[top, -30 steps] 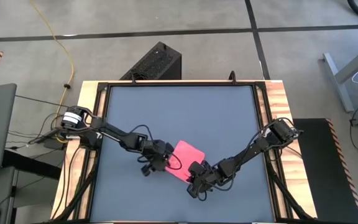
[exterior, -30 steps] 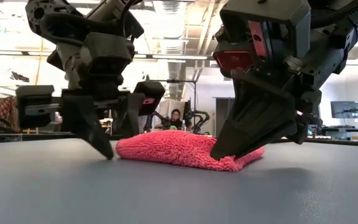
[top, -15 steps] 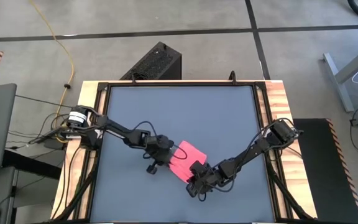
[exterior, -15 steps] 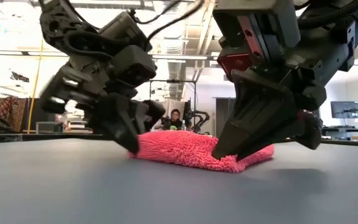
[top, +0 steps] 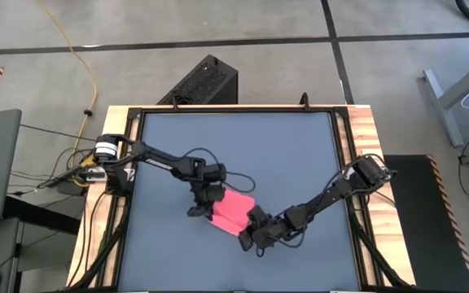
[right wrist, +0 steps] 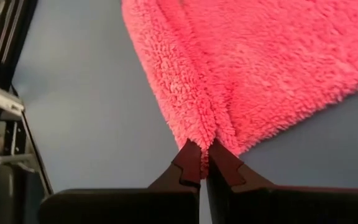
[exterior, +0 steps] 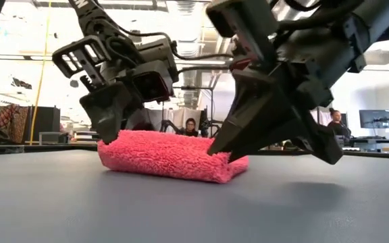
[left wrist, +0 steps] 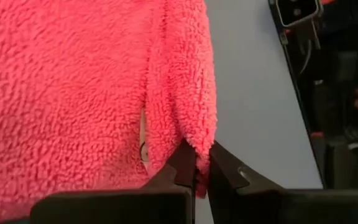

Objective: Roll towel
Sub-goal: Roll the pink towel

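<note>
The pink towel (top: 233, 210) lies bunched on the dark grey tabletop (top: 234, 138), a little near of its middle. In the low view the towel (exterior: 167, 154) is a thick, low pad resting on its underside. My left gripper (top: 210, 203) is shut on the towel's left end, and shows in the low view (exterior: 113, 131) and its wrist view (left wrist: 202, 163). My right gripper (top: 249, 230) is shut on the towel's near right end, and shows in the low view (exterior: 220, 150) and its wrist view (right wrist: 204, 158). My left gripper pinches an edge strip of the towel (left wrist: 199, 140) between its two fingertips, at the towel's left end. The fingers slant down from above. One layer or several, I cannot tell. The towel stays on the table. My right gripper pinches a raised ridge of cloth (right wrist: 207, 127) between its two fingertips, near a corner at the towel's near right end. The fingers slant down from the table's right side. The towel's body lies on the table beyond them.
Bare grey tabletop lies on every side of the towel, bounded by a black and wooden frame (top: 344, 163). A black box (top: 202, 81) stands on the floor beyond the far edge. In the low view a person (exterior: 192, 128) sits far off in the room.
My left gripper has shifted a little toward the table's left, turned, and shut on the towel's left end. My right gripper, still shut, has stayed nearly in place. The towel has slid left and bunched narrower.
</note>
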Action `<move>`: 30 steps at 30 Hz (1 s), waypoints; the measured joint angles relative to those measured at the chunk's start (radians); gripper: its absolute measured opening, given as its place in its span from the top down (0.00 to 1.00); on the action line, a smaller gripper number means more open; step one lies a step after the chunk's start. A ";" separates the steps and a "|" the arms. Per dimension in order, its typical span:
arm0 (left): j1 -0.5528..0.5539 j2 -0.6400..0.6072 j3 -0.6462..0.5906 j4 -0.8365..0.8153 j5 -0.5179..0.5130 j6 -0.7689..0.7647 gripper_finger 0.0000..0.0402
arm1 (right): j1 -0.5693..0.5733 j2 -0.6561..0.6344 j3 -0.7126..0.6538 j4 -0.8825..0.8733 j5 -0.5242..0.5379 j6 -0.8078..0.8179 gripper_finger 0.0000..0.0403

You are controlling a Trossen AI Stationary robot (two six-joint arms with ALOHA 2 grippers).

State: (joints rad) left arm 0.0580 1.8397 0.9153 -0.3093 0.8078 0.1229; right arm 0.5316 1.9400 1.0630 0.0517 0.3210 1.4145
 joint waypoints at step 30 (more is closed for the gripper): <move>0.035 -0.246 0.023 0.068 -0.008 0.126 0.79 | -0.182 -0.004 -0.001 -0.100 -0.245 0.133 0.94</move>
State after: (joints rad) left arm 0.0931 1.5939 0.9387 -0.2410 0.8002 0.2484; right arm 0.3493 1.9362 1.0618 -0.0479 0.0764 1.5478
